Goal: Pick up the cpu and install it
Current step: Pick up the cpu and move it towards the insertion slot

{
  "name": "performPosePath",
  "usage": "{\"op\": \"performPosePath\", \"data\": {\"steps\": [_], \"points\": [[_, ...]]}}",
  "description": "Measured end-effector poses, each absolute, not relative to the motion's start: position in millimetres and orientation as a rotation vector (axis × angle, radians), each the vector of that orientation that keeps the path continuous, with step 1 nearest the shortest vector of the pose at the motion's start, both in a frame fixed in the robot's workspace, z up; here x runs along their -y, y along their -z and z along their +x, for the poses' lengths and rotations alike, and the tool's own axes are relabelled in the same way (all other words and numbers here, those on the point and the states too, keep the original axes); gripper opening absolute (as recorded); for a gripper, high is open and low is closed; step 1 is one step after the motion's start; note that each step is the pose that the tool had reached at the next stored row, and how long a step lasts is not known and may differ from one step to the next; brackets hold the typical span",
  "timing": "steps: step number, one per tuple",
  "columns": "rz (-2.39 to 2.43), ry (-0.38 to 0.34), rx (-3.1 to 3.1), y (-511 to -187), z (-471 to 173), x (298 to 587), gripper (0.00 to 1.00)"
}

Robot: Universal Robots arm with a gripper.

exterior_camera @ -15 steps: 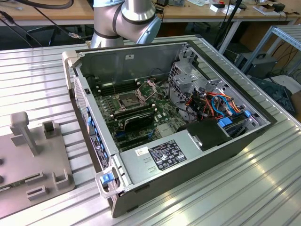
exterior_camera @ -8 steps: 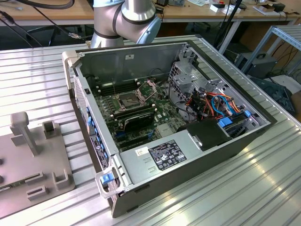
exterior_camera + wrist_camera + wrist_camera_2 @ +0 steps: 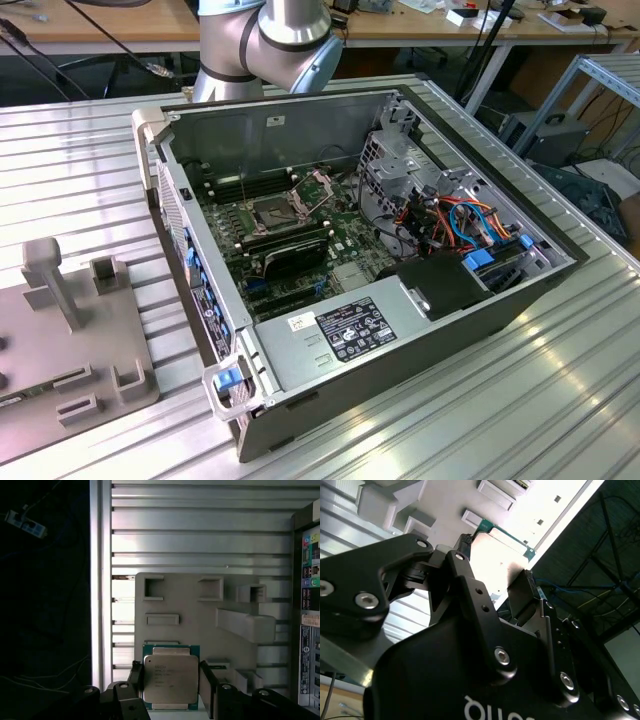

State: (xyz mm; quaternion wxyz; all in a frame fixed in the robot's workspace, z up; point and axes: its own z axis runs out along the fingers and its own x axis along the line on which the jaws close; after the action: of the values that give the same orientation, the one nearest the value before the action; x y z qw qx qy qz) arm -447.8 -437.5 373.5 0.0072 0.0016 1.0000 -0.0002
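The cpu (image 3: 170, 679) is a flat silver-grey square on a green board, held between my gripper's (image 3: 171, 672) two black fingers (image 3: 207, 680), which press on its opposite edges. It hangs above the grey fixture plate (image 3: 200, 615). In the second wrist view the cpu (image 3: 495, 565) shows as a bright metal plate with a green edge, clamped in the gripper (image 3: 497, 567). In the exterior view the open socket (image 3: 272, 212) sits on the motherboard inside the computer case (image 3: 400, 330), and the arm (image 3: 270, 40) rises out of the picture behind the case.
The grey fixture plate (image 3: 70, 340) with raised blocks lies on the ribbed metal table (image 3: 560, 400) at the exterior view's left. Inside the case are memory sticks (image 3: 285, 240), a cable bundle (image 3: 450, 220) and a power supply (image 3: 340, 330). The case's rear panel (image 3: 310, 605) borders the fixture.
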Motion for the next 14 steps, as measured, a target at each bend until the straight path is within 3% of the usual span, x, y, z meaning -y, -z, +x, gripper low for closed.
{"op": "performPosePath", "data": {"steps": [14], "points": [[0.005, 0.001, -3.127, -374.5, -446.5, 437.5, 0.55]]}}
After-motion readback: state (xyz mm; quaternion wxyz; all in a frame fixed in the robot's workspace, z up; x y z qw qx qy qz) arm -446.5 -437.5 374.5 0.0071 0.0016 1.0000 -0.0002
